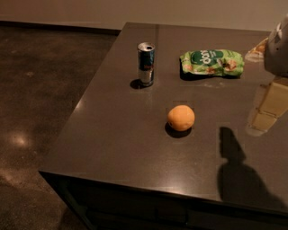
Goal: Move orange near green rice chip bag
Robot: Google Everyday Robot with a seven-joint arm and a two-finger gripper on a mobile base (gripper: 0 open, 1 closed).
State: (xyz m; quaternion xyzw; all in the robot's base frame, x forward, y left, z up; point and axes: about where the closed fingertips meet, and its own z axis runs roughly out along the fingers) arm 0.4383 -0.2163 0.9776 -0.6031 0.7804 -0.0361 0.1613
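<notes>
A dark, glossy table [112, 148] stands on a mottled brown polished floor [40, 90] before a pale wall [135, 9].

Gripper [267, 110], right of green rice chip bag [211, 62], cut off at pic edge; tan gripper finger betw. them partly hidden.

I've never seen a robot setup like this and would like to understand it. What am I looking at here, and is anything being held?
This is one picture from a single camera looking down at a dark table. Where the camera is mounted isn't known. The pale yellow and white shape at the right edge is the robot's gripper, the grasping tool at the end of its one arm. It seems to hover over the table, with its shadow falling toward the near edge. Nothing appears to be held.

On the table are an orange near the middle, a green rice chip bag further back, and an upright drink can left of the bag. The orange and the bag are clearly apart.
</notes>
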